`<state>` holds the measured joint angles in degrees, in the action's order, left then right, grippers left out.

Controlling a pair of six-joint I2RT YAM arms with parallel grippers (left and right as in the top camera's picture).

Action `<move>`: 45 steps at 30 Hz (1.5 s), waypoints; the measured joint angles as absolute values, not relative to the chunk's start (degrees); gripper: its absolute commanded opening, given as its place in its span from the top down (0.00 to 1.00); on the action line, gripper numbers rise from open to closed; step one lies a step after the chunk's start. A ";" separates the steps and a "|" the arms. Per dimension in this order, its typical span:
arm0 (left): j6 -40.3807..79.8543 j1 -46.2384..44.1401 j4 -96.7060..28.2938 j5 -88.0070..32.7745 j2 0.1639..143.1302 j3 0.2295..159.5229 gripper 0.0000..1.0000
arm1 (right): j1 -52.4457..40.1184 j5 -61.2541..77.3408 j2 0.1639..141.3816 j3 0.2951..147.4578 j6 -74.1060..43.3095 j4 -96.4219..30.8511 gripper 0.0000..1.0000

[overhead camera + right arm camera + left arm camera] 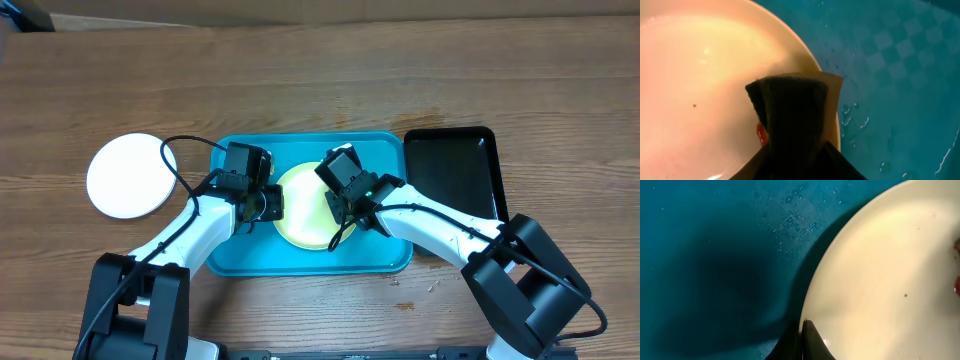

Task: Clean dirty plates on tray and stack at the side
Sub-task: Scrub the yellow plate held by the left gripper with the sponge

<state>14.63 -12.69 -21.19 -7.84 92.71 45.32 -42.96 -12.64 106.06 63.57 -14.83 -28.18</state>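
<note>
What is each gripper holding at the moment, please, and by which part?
Right gripper: a dark-topped tan sponge, held by its near end. Left gripper: it seems to pinch the pale yellow round plate by its rim.

Robotics lab: left arm [185, 232], right arm [440, 228], wood-grain table [300, 70].

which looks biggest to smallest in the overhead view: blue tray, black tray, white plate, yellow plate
1. blue tray
2. black tray
3. white plate and yellow plate look alike; the yellow one is partly covered
</note>
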 measured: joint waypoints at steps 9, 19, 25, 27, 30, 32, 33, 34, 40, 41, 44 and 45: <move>14.63 -12.69 -21.21 -7.99 92.71 45.32 0.96 | -42.96 -12.25 106.06 60.47 -15.59 -23.07 0.93; 14.63 -12.69 -21.19 -7.86 92.71 45.32 0.96 | -42.85 -8.47 106.06 59.22 -20.34 -19.22 0.96; 14.63 -12.69 -21.15 -7.77 92.71 45.32 0.96 | -42.78 -5.56 106.06 59.18 -21.82 -18.83 0.96; 14.63 -12.69 -21.15 -7.77 92.71 45.32 0.96 | -42.78 -4.64 106.06 59.18 -22.35 -18.68 0.96; 14.61 -12.69 -21.15 -7.75 92.71 45.32 0.96 | -42.78 -1.58 106.06 58.87 -23.03 -16.93 0.96; 14.63 -12.69 -21.12 -7.75 92.71 45.32 0.96 | -42.72 1.21 106.10 58.78 -23.35 -15.55 0.96; 14.63 -12.69 -21.10 -7.75 92.71 45.32 0.96 | -42.59 3.22 106.19 58.83 -23.53 -14.96 0.96; 14.63 -12.69 -21.10 -7.75 92.71 45.32 0.96 | -42.41 4.93 106.26 58.98 -23.64 -14.98 0.96; 14.59 -12.69 -21.08 -7.77 92.71 45.32 0.96 | -36.69 20.56 106.67 66.78 -23.73 -20.71 0.96; 14.57 -12.69 -21.12 -7.77 92.71 45.32 0.96 | -35.16 23.88 106.65 68.88 -23.75 -21.47 0.96; 14.57 -12.69 -21.26 -7.77 92.71 45.32 0.96 | -30.17 32.86 105.34 73.84 -23.46 -23.73 0.96; 14.55 -12.69 -21.26 -7.77 92.71 45.32 0.96 | -28.27 35.42 104.29 74.83 -23.42 -24.91 0.96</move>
